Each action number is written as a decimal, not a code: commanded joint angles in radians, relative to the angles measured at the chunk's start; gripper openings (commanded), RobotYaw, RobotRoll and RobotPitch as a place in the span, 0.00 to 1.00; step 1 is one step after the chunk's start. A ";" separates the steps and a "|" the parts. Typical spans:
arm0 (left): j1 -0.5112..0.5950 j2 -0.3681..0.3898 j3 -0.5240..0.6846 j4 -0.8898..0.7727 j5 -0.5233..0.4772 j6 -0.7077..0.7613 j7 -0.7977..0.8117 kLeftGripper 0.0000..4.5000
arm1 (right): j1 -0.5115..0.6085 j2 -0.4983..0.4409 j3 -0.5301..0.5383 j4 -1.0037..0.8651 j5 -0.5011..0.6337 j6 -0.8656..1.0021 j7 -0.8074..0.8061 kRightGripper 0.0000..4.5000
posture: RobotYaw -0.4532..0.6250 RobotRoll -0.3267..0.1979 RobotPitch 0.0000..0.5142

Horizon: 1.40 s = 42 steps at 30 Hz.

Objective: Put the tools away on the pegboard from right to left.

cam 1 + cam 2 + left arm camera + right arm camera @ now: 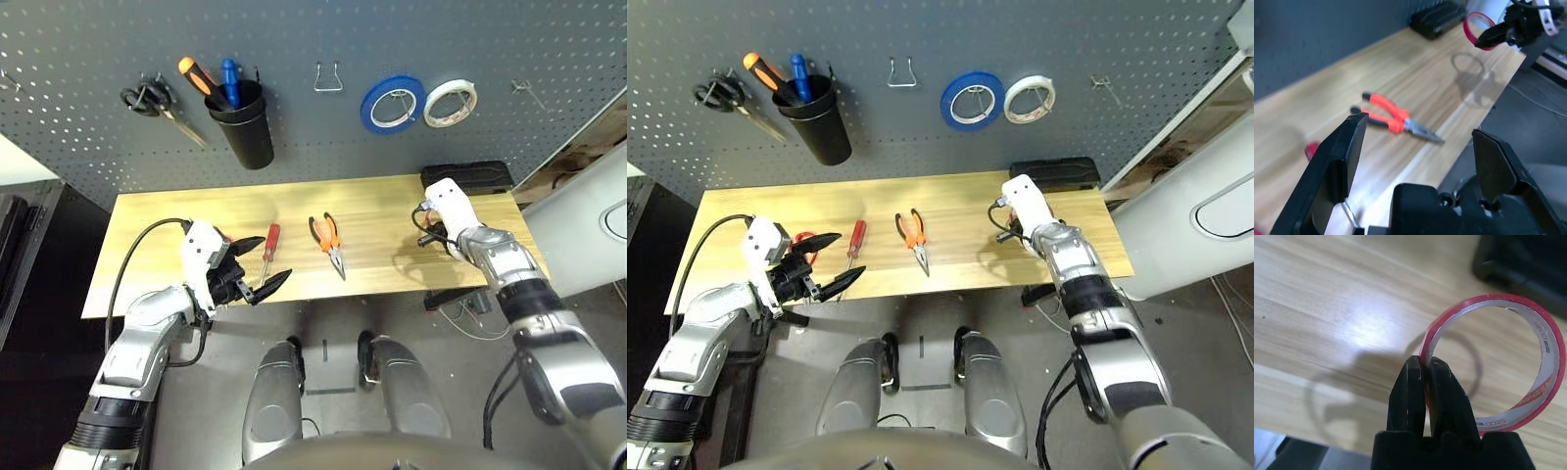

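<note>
Right gripper (1426, 363) pinches the red tape ring (1556, 340) above the table (1327, 323); left gripper (1419, 125), 2 fingers wide apart, holds nothing, near the screwdriver (857, 240).

A long counter (377, 196) of pale, streaky wood runs across the room, its front edge above a smooth grey floor (328, 426). A short dark strip (331, 391) marks that floor, and thin cables (1231, 318) trail over it on the right. Beyond the counter's left end stands black furniture (64, 284), with a pale patch (22, 164) behind it. Past its right end is a large white curved surface (588, 235), beside a brownish recess (568, 162). Light makes a bright, bluish-white glare (1371, 325) on the wood.
</note>
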 commanded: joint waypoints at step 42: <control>-0.113 0.040 0.156 -0.125 -0.206 0.105 0.009 1.00 | -0.190 -0.175 -0.187 0.210 0.038 -0.501 -0.123 0.00 | 0.41 0.62 0.20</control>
